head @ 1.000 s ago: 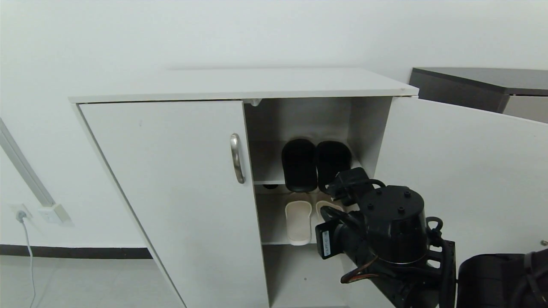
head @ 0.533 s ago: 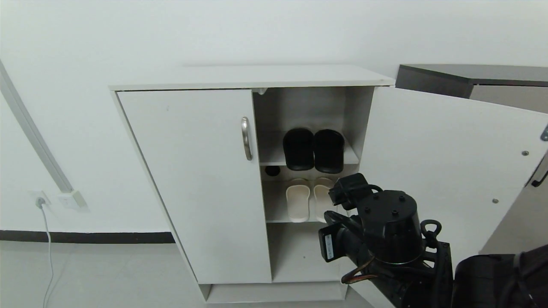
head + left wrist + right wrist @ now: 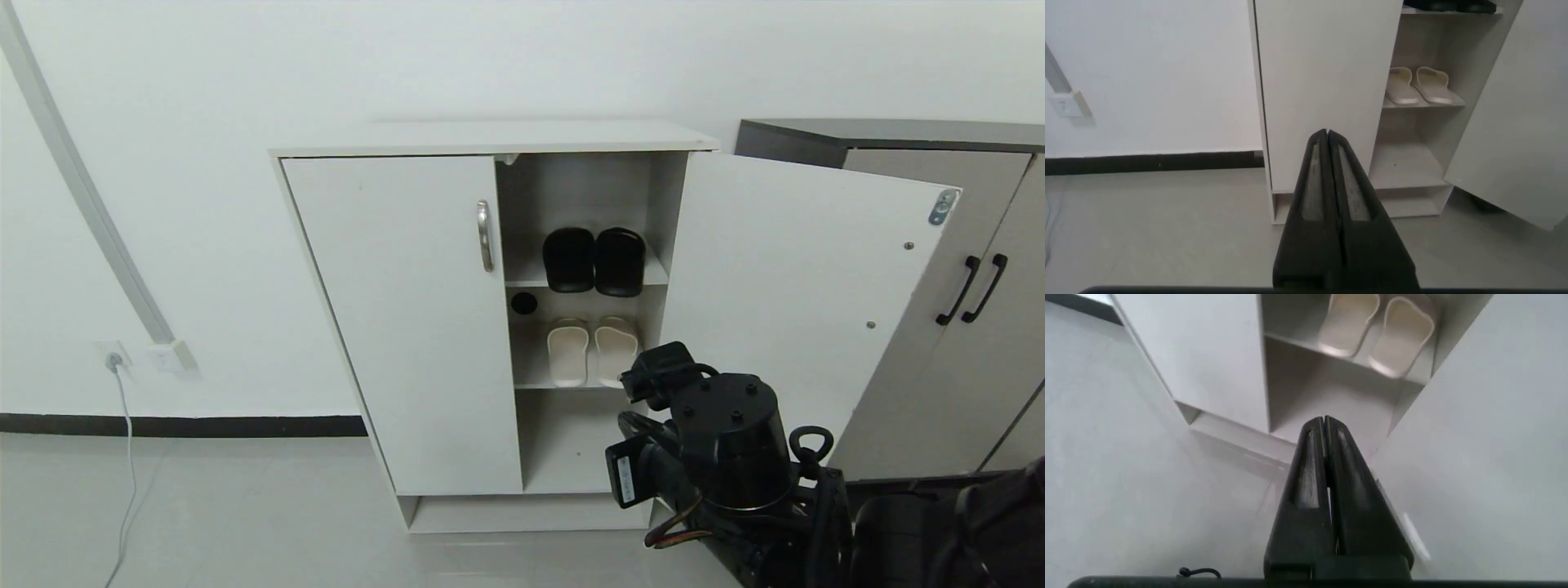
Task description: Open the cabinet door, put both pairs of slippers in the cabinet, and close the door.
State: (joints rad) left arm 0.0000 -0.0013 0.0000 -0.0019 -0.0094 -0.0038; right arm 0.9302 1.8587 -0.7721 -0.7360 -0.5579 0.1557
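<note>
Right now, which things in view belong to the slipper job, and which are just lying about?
Job: white cabinet, its open door, black slippers on upper shelf, cream slippers on the shelf below.
Bystanders: grey cabinet, wall socket, cable.

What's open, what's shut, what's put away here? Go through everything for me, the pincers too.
Right cabinet door: swung wide open.
Left cabinet door: shut.
Black slippers: side by side on the upper shelf.
Beige slippers: side by side on the middle shelf.
Left pincer: shut, holding nothing.
Right pincer: shut, holding nothing.
Grey cabinet doors: shut.
Plug: in the wall socket.
</note>
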